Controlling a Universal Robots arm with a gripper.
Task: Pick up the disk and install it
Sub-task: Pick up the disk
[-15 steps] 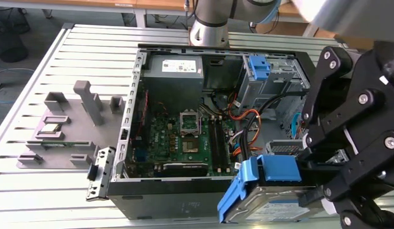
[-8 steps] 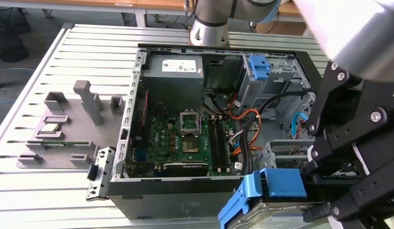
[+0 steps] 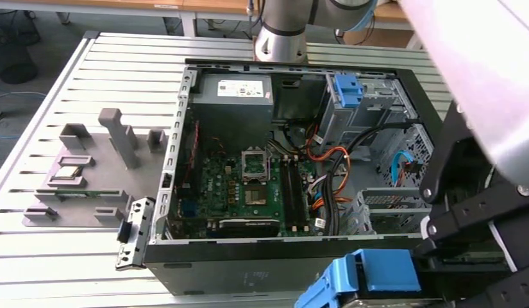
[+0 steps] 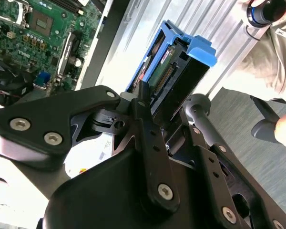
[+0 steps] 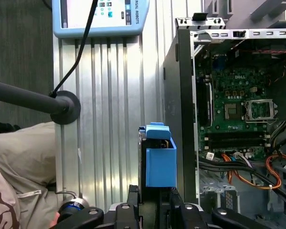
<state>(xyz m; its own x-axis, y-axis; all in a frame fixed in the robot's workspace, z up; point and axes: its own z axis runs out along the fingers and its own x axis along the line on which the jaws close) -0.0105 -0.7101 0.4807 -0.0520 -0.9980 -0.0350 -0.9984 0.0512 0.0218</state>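
My gripper [image 4: 168, 102] is shut on the disk [image 4: 174, 64], a drive in a blue plastic carrier, with black fingers [image 4: 144, 102] pressing its sides. In the exterior view the disk [image 3: 367, 277] hangs at the near edge of the picture, just outside the front wall of the open computer case [image 3: 247, 247], and the gripper [image 3: 431, 260] reaches to it from the exterior view's right. In the first wrist view the blue carrier [image 5: 159, 160] sits above the slatted table beside the case's outer wall [image 5: 178, 119], with the gripper [image 5: 155, 202] around its lower end.
Inside the case lie a green motherboard [image 3: 256, 183], orange and black cables [image 3: 333, 170] and a grey drive cage with a fixed blue bracket [image 3: 347, 90]. Grey fixtures [image 3: 84, 167] stand at the exterior view's left. A person's beige trousers [image 5: 24, 157] and a pendant [image 5: 102, 16] are near the table.
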